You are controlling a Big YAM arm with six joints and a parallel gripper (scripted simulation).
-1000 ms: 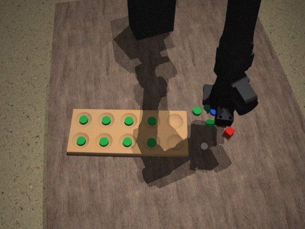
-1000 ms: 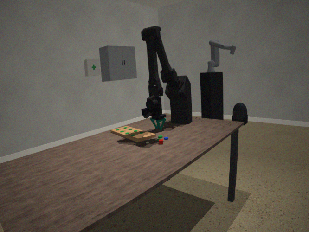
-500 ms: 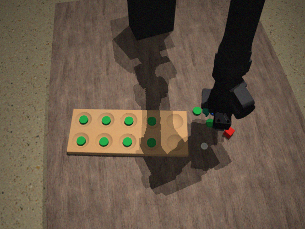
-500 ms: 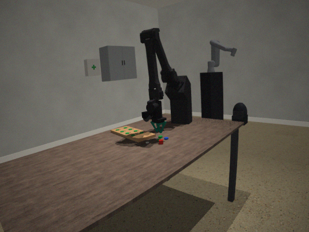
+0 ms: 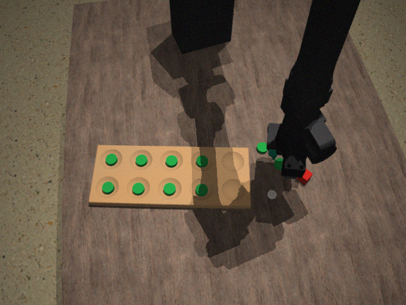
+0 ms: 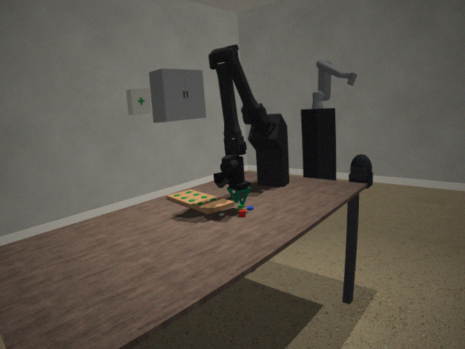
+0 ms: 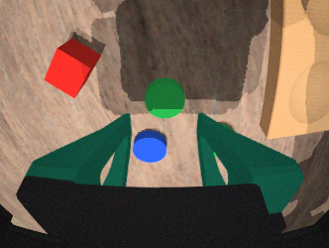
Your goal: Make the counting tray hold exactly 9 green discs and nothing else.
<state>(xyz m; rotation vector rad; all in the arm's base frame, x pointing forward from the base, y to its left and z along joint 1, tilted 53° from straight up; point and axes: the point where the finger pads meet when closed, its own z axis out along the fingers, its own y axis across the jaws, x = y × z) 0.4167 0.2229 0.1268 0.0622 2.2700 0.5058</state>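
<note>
The tan counting tray [image 5: 170, 175] lies flat on the table with several green discs, one per pocket. Its two right-hand pockets [image 5: 232, 160] [image 5: 231, 188] are empty. My gripper [image 7: 164, 121] is open and low over the loose pieces right of the tray, also seen in the top view [image 5: 288, 157]. One loose green disc [image 7: 164, 98] [image 5: 278, 163] lies on the table just at my fingertips. A blue disc [image 7: 151, 145] lies further back between the fingers. A second loose green disc [image 5: 261, 147] lies beside the outer side of one finger, mostly hidden in the wrist view.
A red cube [image 5: 305, 176] [image 7: 72, 67] sits on the table just right of my gripper. A grey disc [image 5: 271, 194] lies between the gripper and the tray's near right corner. The arm's base block [image 5: 200, 22] stands at the back.
</note>
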